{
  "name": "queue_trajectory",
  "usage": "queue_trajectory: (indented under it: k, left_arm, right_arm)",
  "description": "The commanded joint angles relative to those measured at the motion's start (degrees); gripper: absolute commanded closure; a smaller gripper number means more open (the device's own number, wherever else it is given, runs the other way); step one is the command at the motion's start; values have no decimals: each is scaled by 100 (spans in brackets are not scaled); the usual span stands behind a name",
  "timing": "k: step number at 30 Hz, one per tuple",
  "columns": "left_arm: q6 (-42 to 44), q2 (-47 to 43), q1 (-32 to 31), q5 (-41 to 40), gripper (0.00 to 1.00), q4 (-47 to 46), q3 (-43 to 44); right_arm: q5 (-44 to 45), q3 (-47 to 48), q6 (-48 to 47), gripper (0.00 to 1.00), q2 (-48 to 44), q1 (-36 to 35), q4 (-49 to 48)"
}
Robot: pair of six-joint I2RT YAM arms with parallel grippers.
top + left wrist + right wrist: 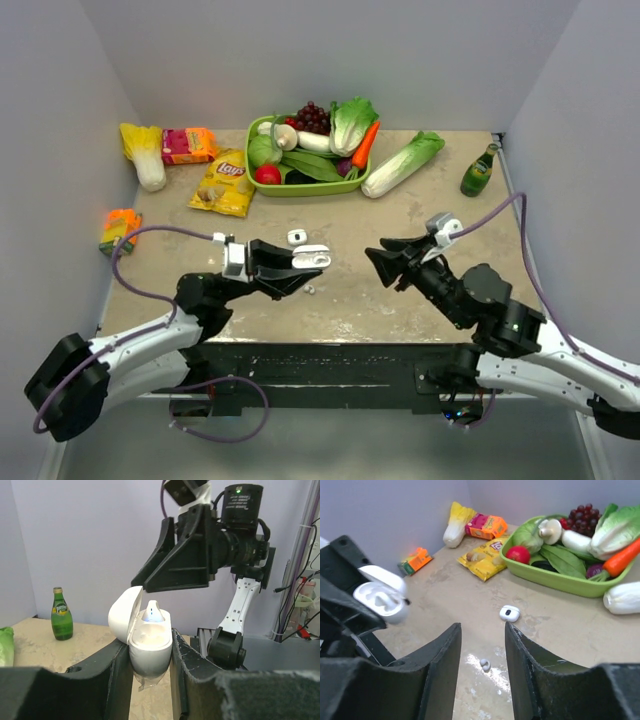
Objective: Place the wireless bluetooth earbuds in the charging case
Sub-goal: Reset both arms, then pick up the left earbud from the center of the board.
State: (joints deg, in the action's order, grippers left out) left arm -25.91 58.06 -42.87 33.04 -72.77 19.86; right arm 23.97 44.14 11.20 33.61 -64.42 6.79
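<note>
Left gripper [303, 262] clamps the case [150, 647], lid open, steady for loading. Right gripper [482, 636], jaws apart and empty, faces it. One earbud [485, 664] lies loose nearby.

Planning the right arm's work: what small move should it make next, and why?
Probably move the right jaws to the held case, to press down the earbud in it. They stand open and empty, one earbud already sits in the open charging case clamped in the left jaws, and the loose one lies on the table, far below the right jaws.
</note>
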Motion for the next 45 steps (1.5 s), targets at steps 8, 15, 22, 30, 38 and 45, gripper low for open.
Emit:
queue_trajectory:
  k: [8,15,22,30,38,45]
  left_arm:
    - [16,-2244,-11,-1133,100,737,-1194]
    - [130,-3257,-11,-1353,100,1476,-1441]
    - [-124,-3231,-11,-1282,100,1187,-1634]
    - [-204,-3196,-11,-1265,100,1081,-1731]
    - [-178,-3064,-11,-1203,100,1055,-1687]
    - [-239,-2871,-11,-1107,100,853,-1748]
  right_arm:
    - [-1165,-714,1243,68,2623,9,-976]
    - [-1158,-556,1130,67,4258,79,-1539]
    - [-1552,-310,1130,59,5261,457,-2023]
    - [-1852,-90,1033,90,5824,483,-2296]
    - [-1755,-11,1060,100,6123,597,-2155]
    - [-1728,-55,1033,100,6228,826,-2190]
